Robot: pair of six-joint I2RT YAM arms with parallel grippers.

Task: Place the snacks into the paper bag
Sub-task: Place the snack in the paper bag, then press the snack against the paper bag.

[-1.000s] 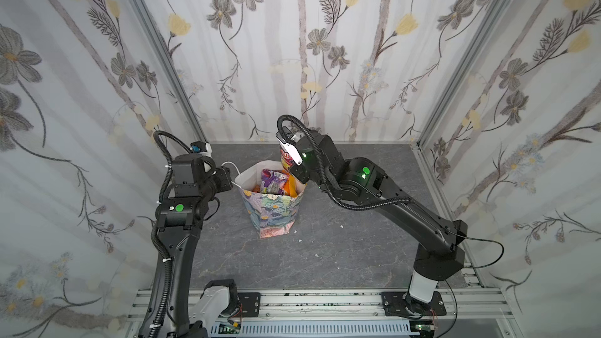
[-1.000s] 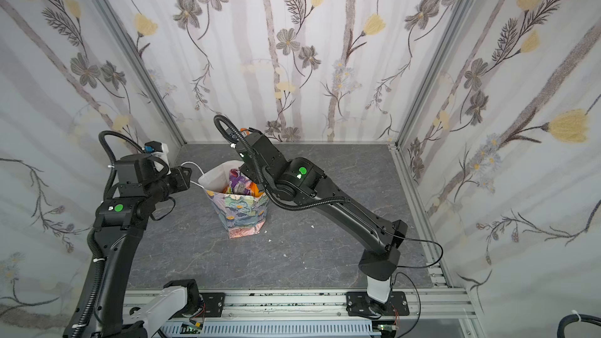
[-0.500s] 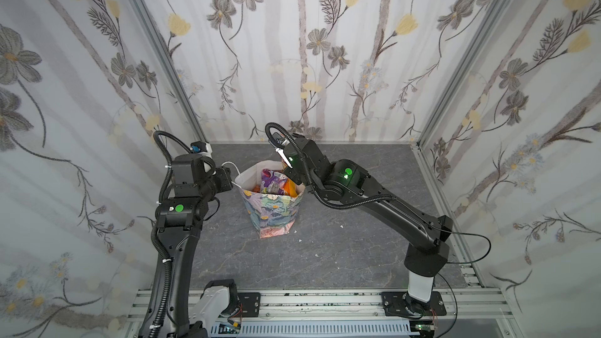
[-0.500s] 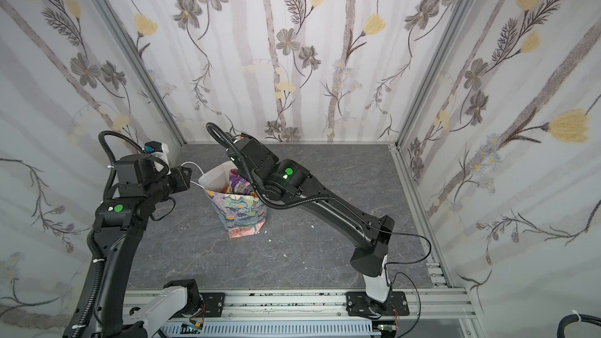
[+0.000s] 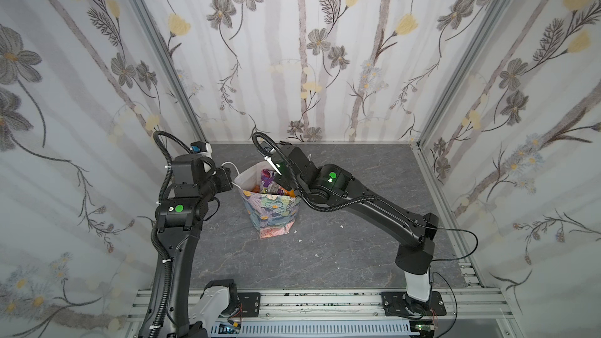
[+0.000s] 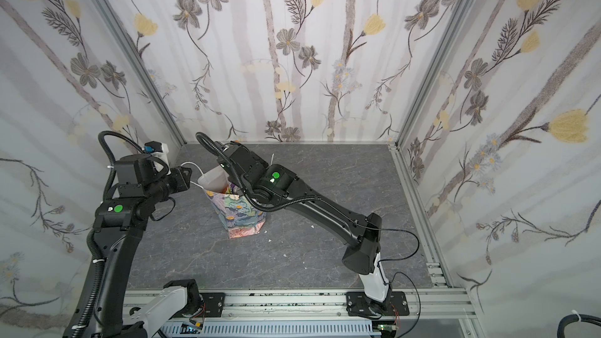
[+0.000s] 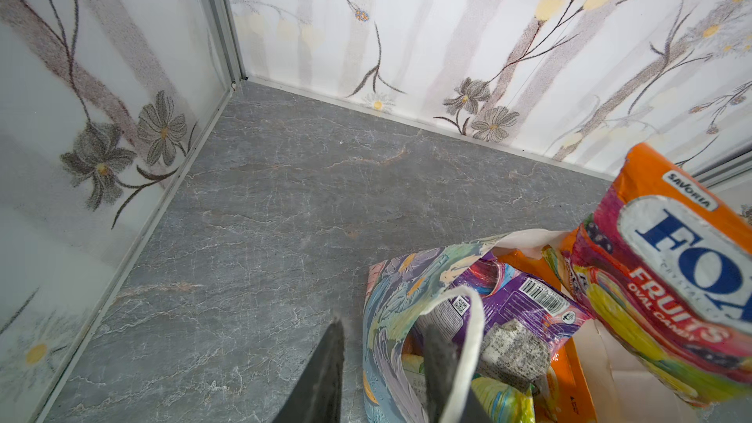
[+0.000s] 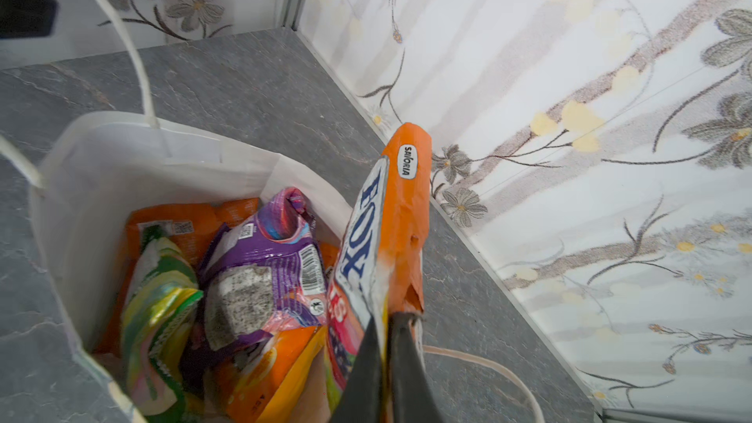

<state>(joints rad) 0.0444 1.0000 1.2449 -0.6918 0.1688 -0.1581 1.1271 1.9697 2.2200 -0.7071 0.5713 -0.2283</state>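
The paper bag [image 5: 273, 212] [image 6: 242, 219] stands upright mid-table, its white-lined mouth [image 8: 122, 136] open. Several snacks lie inside it: a purple packet [image 8: 276, 250], a green-yellow one [image 8: 162, 278] and an orange one [image 8: 260, 376]. My right gripper [image 8: 386, 317] [image 5: 283, 186] is shut on the edge of an orange FOX'S packet [image 8: 390, 217] [image 7: 671, 262]. That packet stands on end at the bag's far rim, its lower part inside the mouth. My left gripper [image 7: 384, 325] [image 5: 231, 179] is just left of the bag's rim, at the white handle [image 7: 474, 331], with a gap showing.
Floral walls close in the grey table on three sides, and the back-left corner [image 7: 240, 79] is near the bag. The bag's other cord handle [image 8: 488, 364] sticks out above the table. Small white scraps [image 5: 341, 226] lie right of the bag. An aluminium rail [image 5: 309, 300] runs along the front.
My right arm has swung left and down with the FOX'S packet, bringing it from behind the bag into its mouth. The left arm and the bag have stayed put.
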